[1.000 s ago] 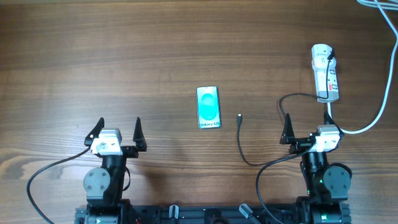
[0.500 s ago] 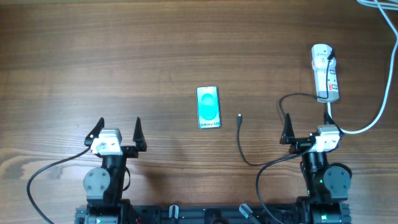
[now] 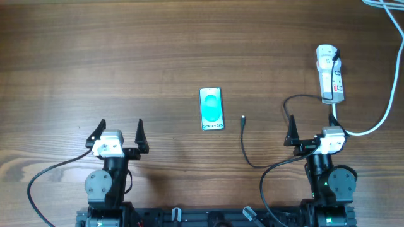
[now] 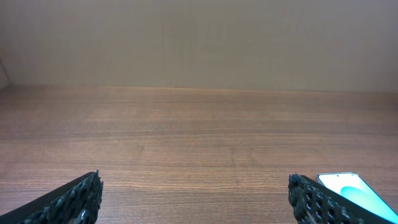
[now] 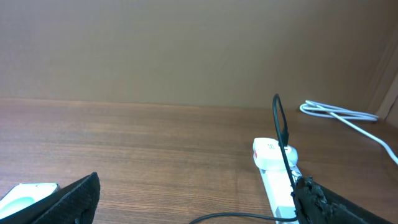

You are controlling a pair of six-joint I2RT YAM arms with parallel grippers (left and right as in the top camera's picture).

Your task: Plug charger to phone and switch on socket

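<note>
Overhead, and the charger (image 3: 243, 118) has its loose tip lying just right of the phone (image 3: 211, 108), near its lower end. The last stretch of cable runs up-down the frame, parallel to the phone's long axis. From the right gripper (image 3: 317, 131) that tip sits up and to the left, and this is clearly the nearer arm. The left gripper (image 3: 120, 128) is well off at lower left. Both sets of jaws are spread wide, holding nothing. The socket (image 3: 329, 82) lies upper right, lengthwise up-down. The tip's facing, the phone's port and the switch are too small to read, and both wrist views clip the phone to a corner.
</note>
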